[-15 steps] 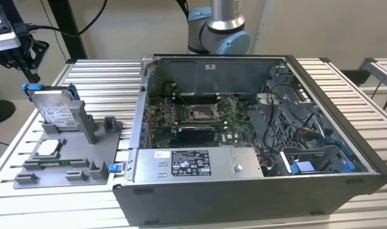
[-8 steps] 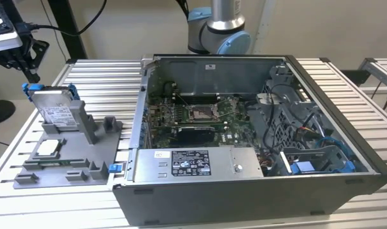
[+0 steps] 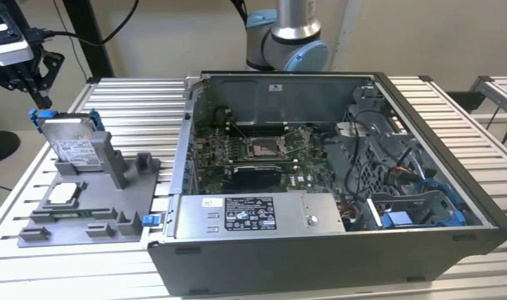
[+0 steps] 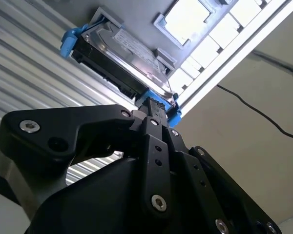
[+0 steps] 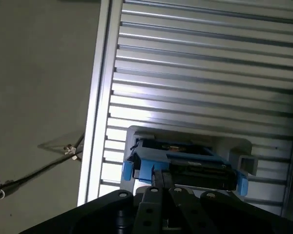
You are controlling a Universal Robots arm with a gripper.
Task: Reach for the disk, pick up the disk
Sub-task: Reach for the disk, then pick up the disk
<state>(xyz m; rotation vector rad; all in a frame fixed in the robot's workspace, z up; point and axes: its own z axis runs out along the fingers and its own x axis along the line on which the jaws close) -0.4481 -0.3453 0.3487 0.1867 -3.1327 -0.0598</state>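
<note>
Now the gripper [image 3: 41, 99] hangs just above the disk [image 3: 72, 145], which stands upright in a grey holder [image 3: 103, 209] at the exterior view's left of the slatted table [image 3: 462, 119], beside 1 open computer case [image 3: 420, 206]. In both wrist views its fingers [image 4: 154, 119] sit together, near the disk's blue rail [image 5: 146, 165].
</note>
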